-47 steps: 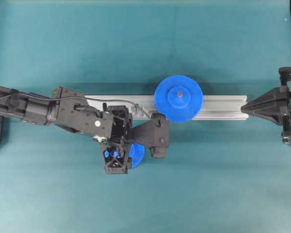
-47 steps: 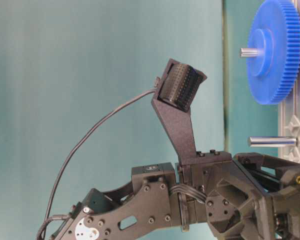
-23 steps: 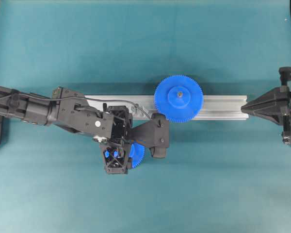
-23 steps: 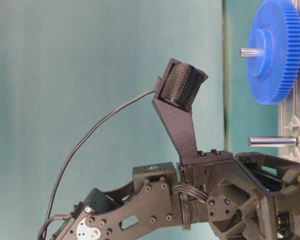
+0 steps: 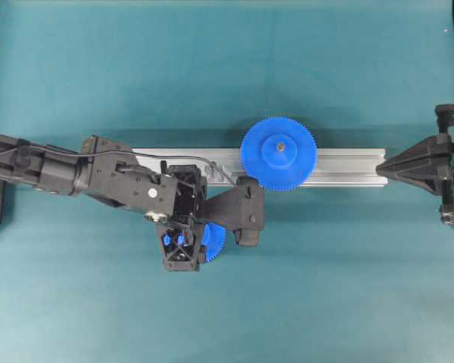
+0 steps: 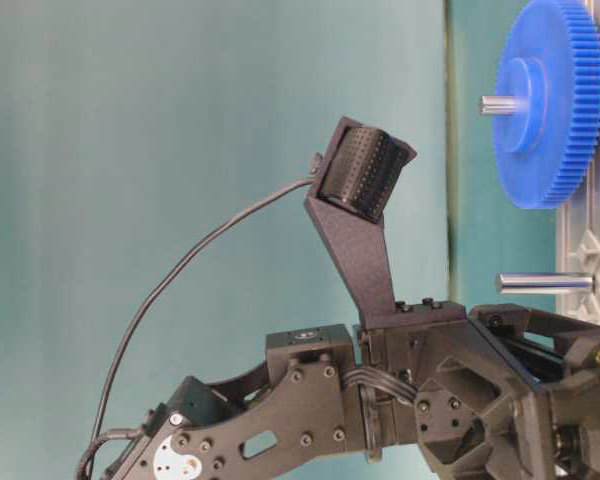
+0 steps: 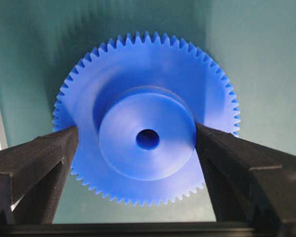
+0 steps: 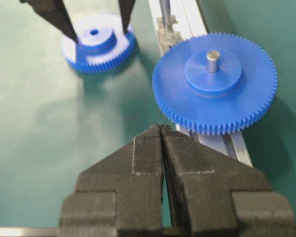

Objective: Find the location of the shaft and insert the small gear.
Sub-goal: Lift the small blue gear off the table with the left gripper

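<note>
Overhead, left gripper (image 5: pixel 183 246), spread wide round small gear (image 5: pixel 212 242), hides most of it; right gripper (image 8: pixel 162 132) closed.

Matt blue plastic small gear (image 7: pixel 148 118); bright, seemingly metal rail (image 5: pixel 340 167); matt green table (image 5: pixel 212 68).

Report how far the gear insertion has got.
Done: the left gripper is lowered with open jaws on either side of the small gear hub. In hand: nothing gripped yet; the gear lies on the mat. Left: close, lift, and seat it on the free shaft on the rail.
</note>
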`<state>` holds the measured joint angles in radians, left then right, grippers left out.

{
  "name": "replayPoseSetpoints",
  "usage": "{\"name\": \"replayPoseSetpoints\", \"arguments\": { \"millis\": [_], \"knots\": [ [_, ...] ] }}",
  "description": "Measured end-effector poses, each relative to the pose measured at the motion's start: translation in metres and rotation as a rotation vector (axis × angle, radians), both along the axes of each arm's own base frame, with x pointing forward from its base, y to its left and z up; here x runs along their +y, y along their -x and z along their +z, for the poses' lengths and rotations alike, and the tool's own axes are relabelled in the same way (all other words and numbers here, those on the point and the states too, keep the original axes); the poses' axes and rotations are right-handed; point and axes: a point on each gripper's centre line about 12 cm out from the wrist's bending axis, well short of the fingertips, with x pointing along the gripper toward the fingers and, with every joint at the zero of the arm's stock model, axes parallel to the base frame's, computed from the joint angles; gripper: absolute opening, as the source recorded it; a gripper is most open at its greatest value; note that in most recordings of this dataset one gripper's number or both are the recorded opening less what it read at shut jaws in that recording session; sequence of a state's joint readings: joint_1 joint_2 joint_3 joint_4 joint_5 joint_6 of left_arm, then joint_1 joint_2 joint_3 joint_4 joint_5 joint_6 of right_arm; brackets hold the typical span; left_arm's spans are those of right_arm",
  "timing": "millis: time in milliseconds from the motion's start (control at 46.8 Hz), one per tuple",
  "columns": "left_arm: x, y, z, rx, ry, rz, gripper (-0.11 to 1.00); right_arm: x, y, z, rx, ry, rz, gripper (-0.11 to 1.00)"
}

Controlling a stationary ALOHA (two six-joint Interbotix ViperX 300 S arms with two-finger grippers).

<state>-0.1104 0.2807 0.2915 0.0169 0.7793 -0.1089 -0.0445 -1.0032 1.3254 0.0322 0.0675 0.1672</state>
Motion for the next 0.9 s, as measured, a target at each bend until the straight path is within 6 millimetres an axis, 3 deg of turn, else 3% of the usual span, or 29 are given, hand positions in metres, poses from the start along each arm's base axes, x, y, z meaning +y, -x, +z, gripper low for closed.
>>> {"name": "replayPoseSetpoints", "arguments": {
  "millis": [299,512,897],
  "knots": [
    [-0.0019,-0.0008,-0.0004,-0.002,-0.001,-0.007,0.87,0.0000,0.0001,-0.0002,0.002,0.000,0.000,0.04],
    [-0.0062,0.0006,-0.0015,0.017,-0.004,-0.020,0.63,0.0000,0.0001,-0.0002,0.002,0.003,0.001,0.04],
    [-0.0074,0.0022,-0.0018,0.029,-0.005,-0.024,0.63,-0.0003,0.0002,0.0001,0.000,0.000,-0.001,0.04]
  ]
}}
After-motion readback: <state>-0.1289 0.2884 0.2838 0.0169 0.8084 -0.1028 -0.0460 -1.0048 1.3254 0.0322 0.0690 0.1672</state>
